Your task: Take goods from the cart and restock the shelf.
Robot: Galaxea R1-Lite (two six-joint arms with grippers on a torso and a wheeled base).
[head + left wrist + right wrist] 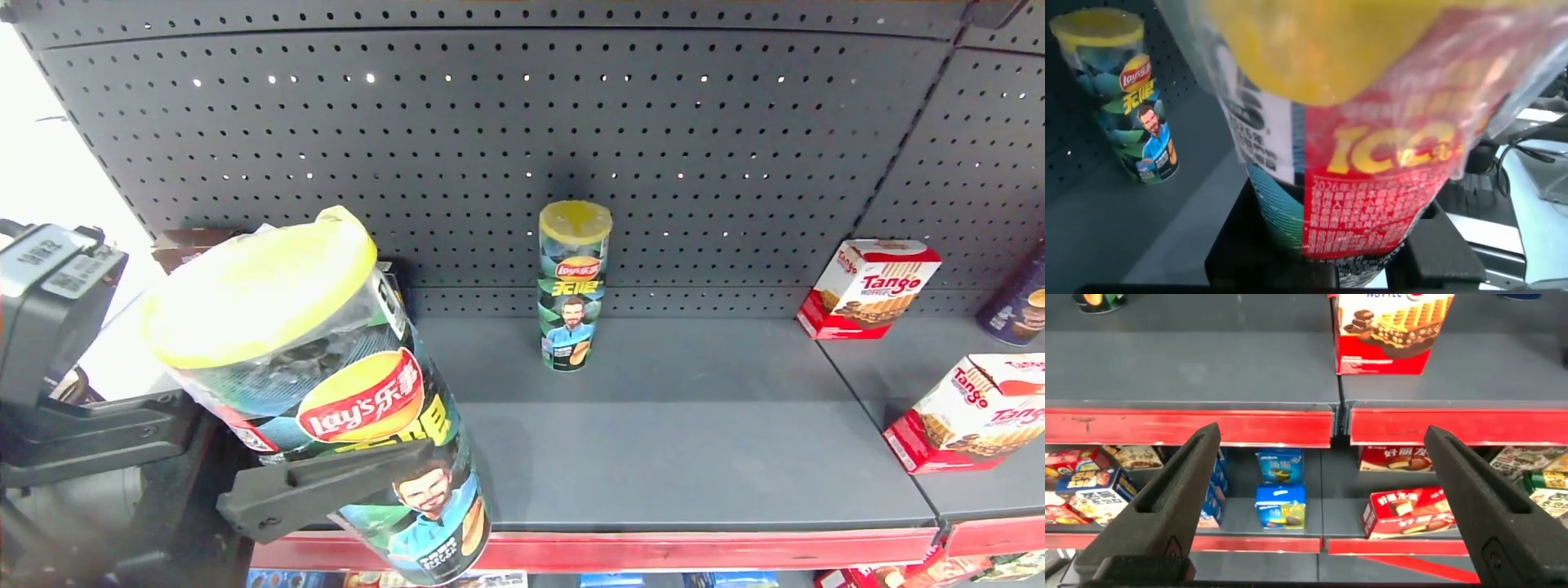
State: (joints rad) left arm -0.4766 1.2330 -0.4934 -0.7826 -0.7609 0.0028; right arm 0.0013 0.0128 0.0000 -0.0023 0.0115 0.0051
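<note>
Yellow-lidded chip can [359, 400] clamped in L end effector [331, 482].

Shop: stocked pegboard shelves [653, 425], boxed snacks [869, 287]

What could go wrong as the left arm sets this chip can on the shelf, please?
The held chip can sits tilted in the left gripper; released like that, it may topple or roll off the shelf. Placed too close, it could also knock over the standing can at the back.
</note>
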